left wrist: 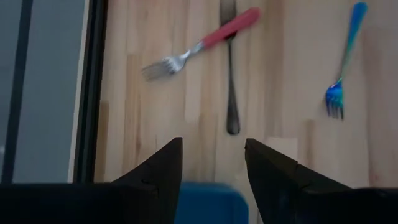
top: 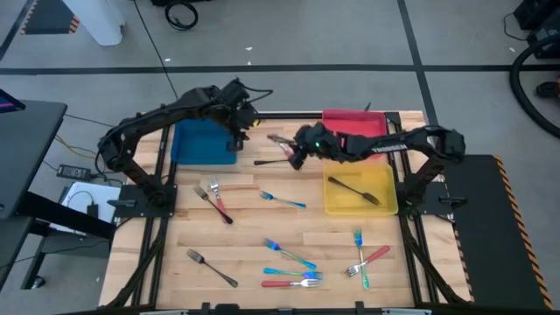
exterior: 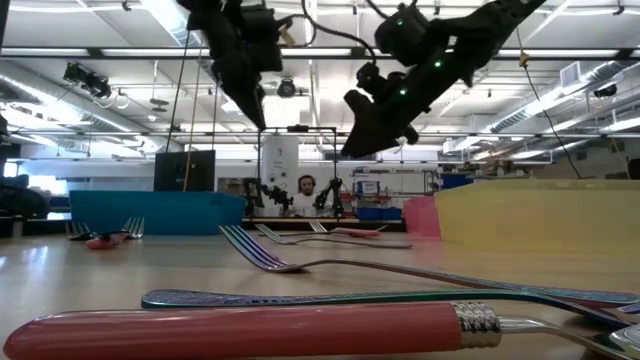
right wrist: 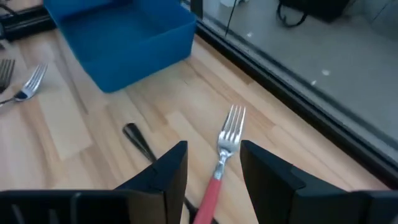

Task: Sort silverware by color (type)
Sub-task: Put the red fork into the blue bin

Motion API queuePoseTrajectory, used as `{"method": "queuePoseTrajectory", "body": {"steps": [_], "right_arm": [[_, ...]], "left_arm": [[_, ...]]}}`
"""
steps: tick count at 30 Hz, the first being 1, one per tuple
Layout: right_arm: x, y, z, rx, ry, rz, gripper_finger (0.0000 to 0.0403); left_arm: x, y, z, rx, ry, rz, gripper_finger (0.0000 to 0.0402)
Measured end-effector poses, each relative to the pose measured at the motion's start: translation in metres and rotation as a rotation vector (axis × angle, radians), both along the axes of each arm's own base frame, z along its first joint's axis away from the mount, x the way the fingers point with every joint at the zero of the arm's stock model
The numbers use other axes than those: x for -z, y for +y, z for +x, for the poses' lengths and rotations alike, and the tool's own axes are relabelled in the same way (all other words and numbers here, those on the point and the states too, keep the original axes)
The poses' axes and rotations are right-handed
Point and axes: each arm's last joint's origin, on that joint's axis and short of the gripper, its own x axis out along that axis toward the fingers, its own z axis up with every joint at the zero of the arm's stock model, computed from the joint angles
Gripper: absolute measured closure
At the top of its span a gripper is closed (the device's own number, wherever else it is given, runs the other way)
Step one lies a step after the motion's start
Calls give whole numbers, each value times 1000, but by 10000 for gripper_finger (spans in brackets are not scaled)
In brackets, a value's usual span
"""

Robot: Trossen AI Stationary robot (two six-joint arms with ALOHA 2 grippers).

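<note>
Red-handled fork (right wrist: 219, 163) lies on bench (top: 262, 229) at far edge, crossing dark fork (right wrist: 138, 139); right gripper (right wrist: 213, 163) hovers above it, fingers open, empty; left gripper (left wrist: 213, 163) open over blue tray (top: 203, 142); remaining forks (top: 289, 262) scattered nearer.

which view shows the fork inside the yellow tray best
The high view: the dark fork lies fully visible in the yellow tray. The low view shows only the tray's wall; neither wrist view shows it.

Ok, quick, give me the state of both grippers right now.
Left gripper: open, empty, hanging above the right edge of the blue tray.
Right gripper: open, holding nothing, poised over a red-handled fork.
</note>
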Motion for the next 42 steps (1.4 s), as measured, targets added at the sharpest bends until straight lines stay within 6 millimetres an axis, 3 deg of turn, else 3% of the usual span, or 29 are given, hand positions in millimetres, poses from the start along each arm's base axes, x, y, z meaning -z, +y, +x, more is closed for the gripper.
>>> {"method": "queuePoseTrajectory", "body": {"steps": [10,18,27,42], "right_arm": [[2,-47,30,15,222,130,247],[15,-66,57,-44,309,266,247],[30,-74,73,-56,410,320,247],[59,-78,71,-76,509,397,247]], "left_arm": [[52,13,-22,-35,24,-161,230],[85,3,-16,8,-44,-154,230],[97,-8,-3,30,-139,-112,230],[94,-19,11,67,-210,-84,230]]}}
